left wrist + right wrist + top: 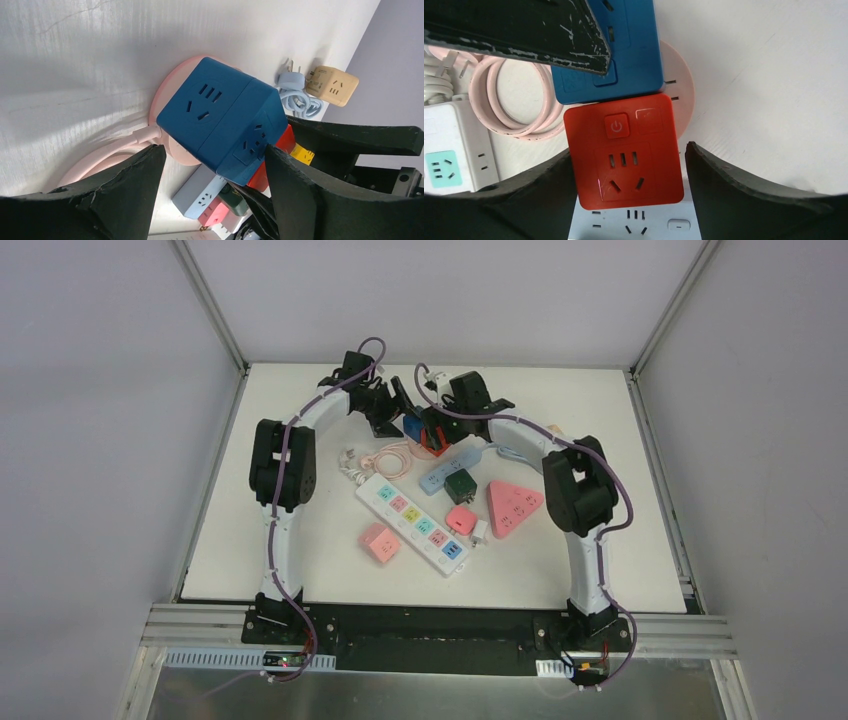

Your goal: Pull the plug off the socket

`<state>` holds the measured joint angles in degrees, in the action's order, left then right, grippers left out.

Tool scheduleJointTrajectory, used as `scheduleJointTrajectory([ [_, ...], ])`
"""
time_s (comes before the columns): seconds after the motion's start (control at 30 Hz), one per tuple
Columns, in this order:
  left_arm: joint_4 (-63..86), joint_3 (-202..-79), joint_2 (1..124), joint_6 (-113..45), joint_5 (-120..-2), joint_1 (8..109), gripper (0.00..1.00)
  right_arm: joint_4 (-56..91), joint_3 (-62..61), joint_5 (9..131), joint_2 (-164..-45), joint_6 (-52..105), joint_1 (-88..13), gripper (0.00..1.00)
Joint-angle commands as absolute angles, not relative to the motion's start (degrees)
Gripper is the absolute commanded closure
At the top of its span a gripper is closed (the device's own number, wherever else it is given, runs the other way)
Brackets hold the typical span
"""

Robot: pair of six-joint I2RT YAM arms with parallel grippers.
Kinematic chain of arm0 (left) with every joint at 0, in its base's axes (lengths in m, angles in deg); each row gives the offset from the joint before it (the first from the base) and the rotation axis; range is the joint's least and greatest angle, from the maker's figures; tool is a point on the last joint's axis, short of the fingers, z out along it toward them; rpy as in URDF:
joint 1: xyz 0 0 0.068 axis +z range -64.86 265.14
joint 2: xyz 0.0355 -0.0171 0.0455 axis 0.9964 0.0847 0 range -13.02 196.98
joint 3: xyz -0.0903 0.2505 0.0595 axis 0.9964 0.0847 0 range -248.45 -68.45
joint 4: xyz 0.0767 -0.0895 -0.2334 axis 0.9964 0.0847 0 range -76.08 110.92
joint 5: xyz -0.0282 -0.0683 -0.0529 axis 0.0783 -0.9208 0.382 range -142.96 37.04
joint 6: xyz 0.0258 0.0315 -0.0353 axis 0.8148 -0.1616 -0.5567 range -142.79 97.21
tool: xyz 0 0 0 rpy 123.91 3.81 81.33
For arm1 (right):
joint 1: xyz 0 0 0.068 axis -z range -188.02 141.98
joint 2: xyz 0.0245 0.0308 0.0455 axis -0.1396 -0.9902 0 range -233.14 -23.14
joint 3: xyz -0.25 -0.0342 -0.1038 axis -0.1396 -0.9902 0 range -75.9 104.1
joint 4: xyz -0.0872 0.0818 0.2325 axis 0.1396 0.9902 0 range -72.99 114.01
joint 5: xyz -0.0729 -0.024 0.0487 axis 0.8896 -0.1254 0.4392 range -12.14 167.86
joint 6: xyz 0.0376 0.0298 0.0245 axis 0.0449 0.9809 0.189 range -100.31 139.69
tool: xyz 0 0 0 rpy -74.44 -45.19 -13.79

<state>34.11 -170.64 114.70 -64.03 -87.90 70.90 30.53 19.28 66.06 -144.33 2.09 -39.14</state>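
A blue cube socket (220, 117) and a red cube plug (624, 150) sit joined side to side at the back of the table, the blue socket (412, 428) to the left of the red plug (433, 441). My left gripper (215, 155) straddles the blue socket (624, 55), one finger (549, 35) lying against its face. Around the red plug my right gripper (628, 150) is closing, its left finger (544, 185) pressed on the plug's side and the right finger (724, 185) at its edge. The joint between the cubes is visible.
A round pink socket base (167, 97) with a coiled pink cable (514, 95) lies under the cubes. A light blue strip (445, 470), long white strip (412, 522), dark green adapter (460, 486), pink triangle socket (514, 505) and pink cube (379, 542) lie nearer. Beige adapter (332, 85) sits behind.
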Motion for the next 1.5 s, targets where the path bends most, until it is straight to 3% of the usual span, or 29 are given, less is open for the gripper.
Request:
scheduleJointTrajectory([
  [0.0,43.5,-171.9,113.6,-63.6,-82.3,69.6,0.26,29.6,22.1,66.4,-144.9,-1.2,-39.7,0.25],
  [0.07,45.2,-171.9,113.8,-63.9,-81.1,69.5,0.27,29.3,21.9,66.8,-145.1,-0.9,-40.2,0.29],
  [0.3,45.8,-171.9,114.5,-66.9,-80.8,69.4,0.32,24.9,21.0,68.6,-145.2,5.4,-41.2,0.64],
  [0.4,45.5,-172.1,114.7,-68.1,-80.6,69.3,0.35,22.9,20.6,68.8,-145.1,8.2,-41.7,0.72],
  [0.43,45.3,-172.1,114.8,-68.4,-80.6,69.3,0.36,22.8,20.8,68.7,-145.2,10.4,-41.9,0.81],
  [0.6,45.4,-172.9,116.4,-68.1,-80.9,68.1,0.39,22.5,21.1,69.1,-145.9,12.3,-43.4,1.00],
  [0.87,49.8,-171.4,117.9,-65.6,-78.5,67.7,0.51,23.5,24.8,63.4,-144.4,16.3,-41.8,1.00],
  [1.1,51.5,-169.6,118.5,-64.3,-79.9,67.6,0.55,17.8,22.7,55.3,-143.9,23.5,-40.2,1.00],
  [1.47,55.4,-169.5,119.0,-62.7,-78.3,67.5,0.62,18.0,20.7,77.0,-144.1,7.0,-47.1,1.00],
])
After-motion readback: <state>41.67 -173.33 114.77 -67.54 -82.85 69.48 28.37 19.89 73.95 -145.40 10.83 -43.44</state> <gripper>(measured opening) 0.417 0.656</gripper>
